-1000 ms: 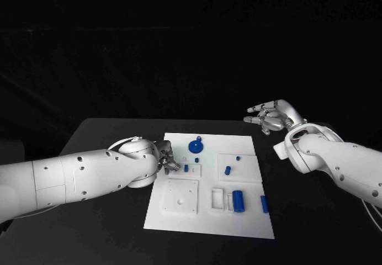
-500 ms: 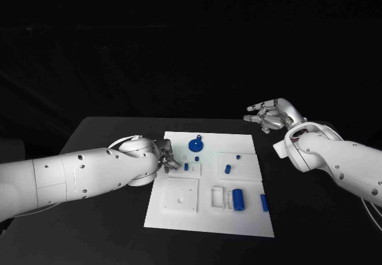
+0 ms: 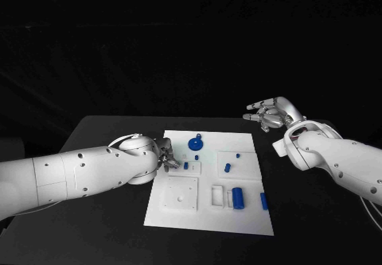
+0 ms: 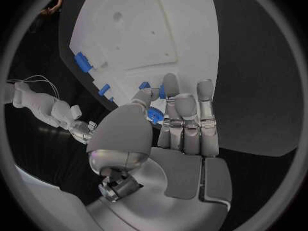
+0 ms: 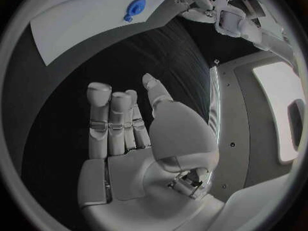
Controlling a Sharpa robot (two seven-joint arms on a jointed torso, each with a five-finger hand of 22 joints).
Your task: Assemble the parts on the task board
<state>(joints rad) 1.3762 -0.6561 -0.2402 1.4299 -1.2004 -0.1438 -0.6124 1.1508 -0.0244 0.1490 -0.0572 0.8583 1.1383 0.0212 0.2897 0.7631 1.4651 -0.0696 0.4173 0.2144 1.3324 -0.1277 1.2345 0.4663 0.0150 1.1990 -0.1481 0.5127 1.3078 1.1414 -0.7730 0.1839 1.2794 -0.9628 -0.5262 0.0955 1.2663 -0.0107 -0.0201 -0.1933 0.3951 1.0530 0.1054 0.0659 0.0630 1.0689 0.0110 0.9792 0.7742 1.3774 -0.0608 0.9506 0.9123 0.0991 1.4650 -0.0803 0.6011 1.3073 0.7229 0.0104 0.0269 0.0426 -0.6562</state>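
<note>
1. Since a second ago almost nothing has shifted: the left hand (image 3: 165,157) stays low at the left edge of the task board (image 3: 179,218), and the right hand (image 3: 270,115) stays raised over the tabletop (image 3: 104,138), well off the board's far right corner.
2. Judging from the left wrist view, the left hand's fingers (image 4: 186,113) are extended side by side with the thumb across from them, and blue shows between them; whether a part is actually pinched there or merely lies behind the fingertips I cannot tell.
3. The right hand is released, fingers loosely apart, holding nothing.
4. On the board, the small blue peg (image 3: 185,165) stands just beside the left fingertips, toward the board's middle; the round blue part (image 3: 195,144) lies just beyond it, farther from the robot.
5. Other parts sit to the right: a short blue piece (image 3: 227,169), a blue cylinder (image 3: 237,197) and a slim blue bar (image 3: 263,201), the last two with their long axes running toward and away from the robot.
6. The left hand is much the nearer to the peg and round part, so the coming move most likely falls to it.
</note>
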